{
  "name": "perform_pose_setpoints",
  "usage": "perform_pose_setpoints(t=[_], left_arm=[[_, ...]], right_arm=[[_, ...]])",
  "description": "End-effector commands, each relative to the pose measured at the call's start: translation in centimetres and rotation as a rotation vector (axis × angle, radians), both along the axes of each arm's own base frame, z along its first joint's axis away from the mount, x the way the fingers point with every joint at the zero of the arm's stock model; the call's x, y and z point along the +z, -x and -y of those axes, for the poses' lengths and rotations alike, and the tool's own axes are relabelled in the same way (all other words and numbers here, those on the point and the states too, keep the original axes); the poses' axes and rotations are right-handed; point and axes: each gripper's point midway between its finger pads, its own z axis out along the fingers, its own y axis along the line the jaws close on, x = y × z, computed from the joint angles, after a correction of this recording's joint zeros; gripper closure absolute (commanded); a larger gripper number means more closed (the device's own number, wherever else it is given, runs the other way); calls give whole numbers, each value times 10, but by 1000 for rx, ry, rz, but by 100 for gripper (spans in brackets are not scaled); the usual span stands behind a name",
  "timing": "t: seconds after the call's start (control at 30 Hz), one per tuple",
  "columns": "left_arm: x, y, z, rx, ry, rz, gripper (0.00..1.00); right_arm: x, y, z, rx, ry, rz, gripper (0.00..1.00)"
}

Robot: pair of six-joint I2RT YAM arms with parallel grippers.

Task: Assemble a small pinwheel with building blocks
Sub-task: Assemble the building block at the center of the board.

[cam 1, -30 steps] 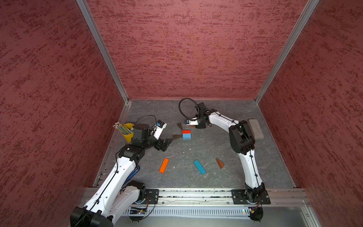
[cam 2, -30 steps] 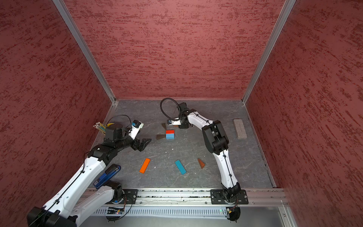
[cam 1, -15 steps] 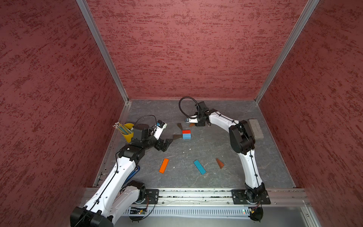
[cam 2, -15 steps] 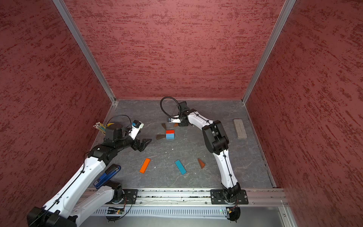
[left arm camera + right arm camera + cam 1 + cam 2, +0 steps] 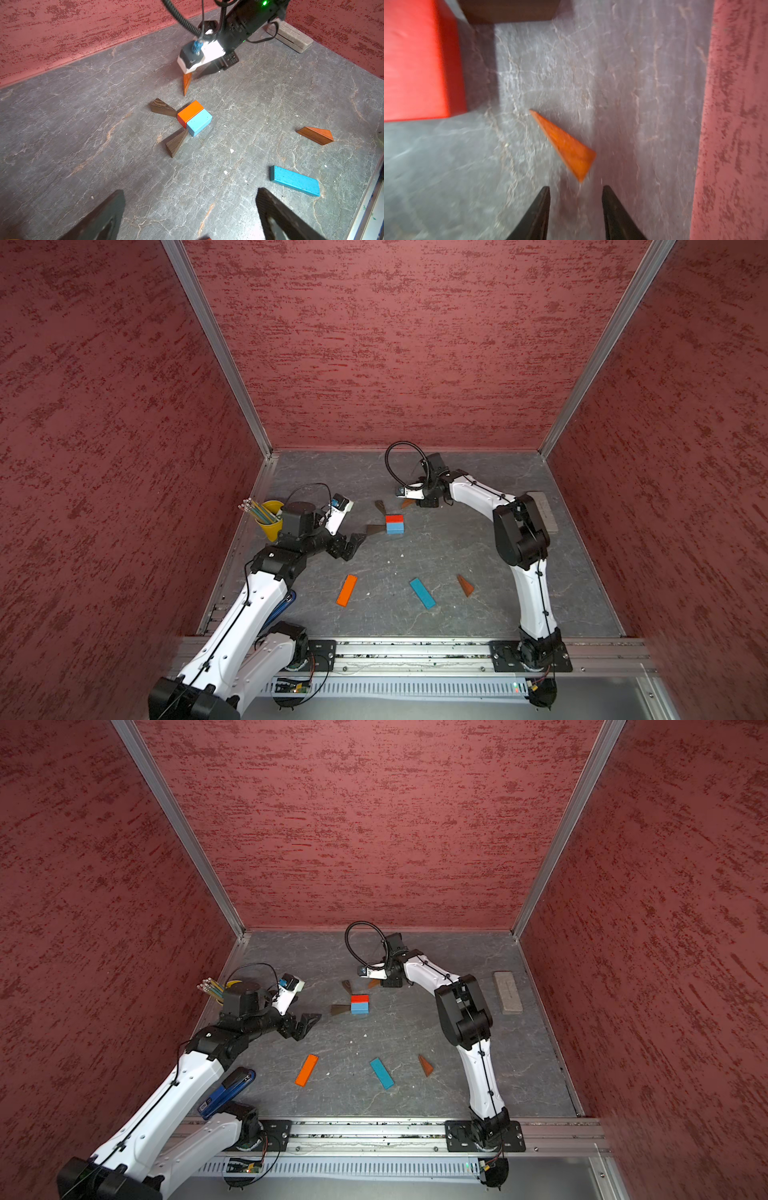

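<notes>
While the pinwheel (image 5: 358, 1006) is only half built, its red-and-blue hub cube (image 5: 394, 524) sits on the counter (image 5: 457, 539) toward the back edge, roughly midway between the left and right edges. One dark wedge (image 5: 162, 108) meets the hub's back-left corner tip first. A second dark wedge (image 5: 176, 142) meets its front-left corner, so both blades fan outward.

My right tool (image 5: 576, 188) is released: its jaws stand apart with nothing between them. The orange wedge (image 5: 564, 145) lies flat on the counter just ahead of the fingertips, apart from them, between the hub and the back edge. Its tip aims toward the hub's back-right corner, with a visible gap. I judge this orientation deliberate, since it mirrors the seated blades and leaves only a short slide to the corner.

My left tool (image 5: 190, 191) is spread fully and empty. It hovers on the hub's left-edge side, clear of the seated blades, so it cannot disturb them.

Unplaced near the front edge are the fourth wedge (image 5: 465, 585), the blue bar (image 5: 422, 593) and the orange bar (image 5: 347, 590). All lie well apart from the hub, which keeps the stem position free.
</notes>
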Motion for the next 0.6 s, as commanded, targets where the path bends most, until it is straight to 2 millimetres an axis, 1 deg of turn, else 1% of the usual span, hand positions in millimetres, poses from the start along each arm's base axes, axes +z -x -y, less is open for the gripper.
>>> perform_pose_setpoints(t=[0.0,0.07,0.13,0.2,0.27,0.4,0.43,0.57], left_arm=[[0,0,1,-13,4,14,0],[0,0,0,-12,2,13,0],[0,-1,0,-11,1,14,0],[0,0,0,-11,0,13,0],[-1,0,0,-11,0,12,0],[-1,0,1,-15,5,9,0],[-1,0,1,-16,4,8,0],[-1,0,2,-21,7,8,0]], right_arm=[[52,-4,-8,-1,-142,63,54],[56,-14,-5,-65,-173,77,54],[52,-28,0,-142,-171,91,56],[44,-43,7,-229,-145,96,60],[35,-52,12,-276,-124,96,63],[22,-58,13,-322,-126,77,65],[21,-59,12,-328,-130,77,65],[11,-58,11,-334,-129,56,66]])
